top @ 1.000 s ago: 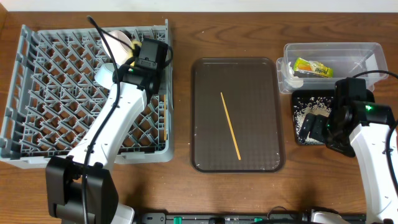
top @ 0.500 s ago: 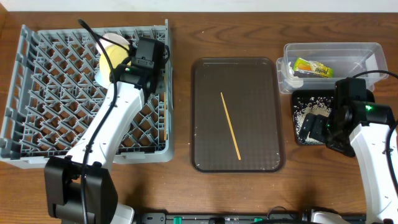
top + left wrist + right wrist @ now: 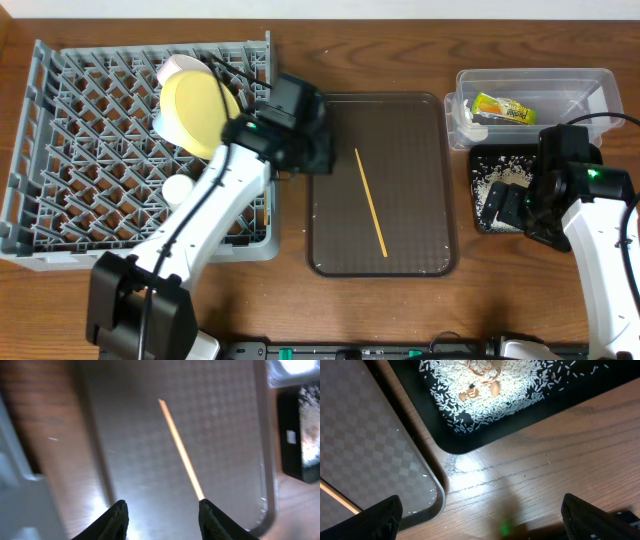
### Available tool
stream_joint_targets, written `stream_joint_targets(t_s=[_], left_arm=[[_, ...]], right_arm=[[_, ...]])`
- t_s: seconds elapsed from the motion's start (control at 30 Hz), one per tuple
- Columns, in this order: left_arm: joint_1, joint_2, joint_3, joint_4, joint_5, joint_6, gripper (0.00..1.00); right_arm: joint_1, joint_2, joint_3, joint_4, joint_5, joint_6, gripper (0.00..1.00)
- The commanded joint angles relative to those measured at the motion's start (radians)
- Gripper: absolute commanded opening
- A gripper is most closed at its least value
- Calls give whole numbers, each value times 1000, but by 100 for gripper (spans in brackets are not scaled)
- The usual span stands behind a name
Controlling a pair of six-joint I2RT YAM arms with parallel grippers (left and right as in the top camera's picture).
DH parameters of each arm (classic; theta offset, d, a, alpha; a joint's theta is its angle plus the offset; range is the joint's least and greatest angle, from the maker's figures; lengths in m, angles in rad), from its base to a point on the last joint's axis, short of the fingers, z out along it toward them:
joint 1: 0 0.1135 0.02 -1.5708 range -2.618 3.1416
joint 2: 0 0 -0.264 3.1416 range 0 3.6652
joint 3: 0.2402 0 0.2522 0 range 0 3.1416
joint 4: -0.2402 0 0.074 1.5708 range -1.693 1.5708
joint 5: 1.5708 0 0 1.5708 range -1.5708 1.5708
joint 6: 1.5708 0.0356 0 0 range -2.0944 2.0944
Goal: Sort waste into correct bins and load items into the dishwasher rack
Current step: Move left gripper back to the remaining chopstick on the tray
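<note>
The one chopstick [image 3: 370, 202] in view lies loose on the brown tray [image 3: 412, 150], well apart from the dishwasher rack [image 3: 90, 170] where it belongs, and its long axis runs on a slant, the far tip toward the tray's back and the rack side, the near tip toward the tray's front. The left claw [image 3: 162, 510] hangs over the tray's rack-side edge with its fingers spread and nothing between them, and from its own camera the stick lies straight ahead, its near tip just beside the right-hand finger [image 3: 210, 517] (the rest angling away up the tray). So the stick is neither across the gap nor in line with it, and I judge the coming move to turn on squaring the fingers across that slanted axis before any pinch, since a thin stick flat on a tray leaves little to catch. The left arm is plainly the nearer one. The right claw [image 3: 481, 505] is spread wide and empty, low over the wooden surface [image 3: 535, 475] beside the black tray [image 3: 580, 397] of rice grains [image 3: 485, 390], past the brown tray's other edge. The yellow plate [image 3: 197, 115] already stands tilted in the rack.
</note>
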Motion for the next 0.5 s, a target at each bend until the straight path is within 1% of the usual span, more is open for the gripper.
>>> stream_joint_targets(t_s=[0.0,0.07,0.27,0.33,0.47], left_arm=[[-58,42,-2,-2,-45,-134,49],[-100,76,-2,1,-77,-181,50],[-190,191,-2,35,-81,-290,50],[-213,227,-2,57,-77,-309,50],[-262,291,-2,92,-77,-311,49]], right_arm=[[-8,-14,8,2,-5,-14,98],[-8,-14,8,0,-6,-14,99],[-8,-14,8,-1,-8,-15,99],[-8,-14,8,-1,-7,-15,99],[-8,-14,8,-1,-8,-19,99]])
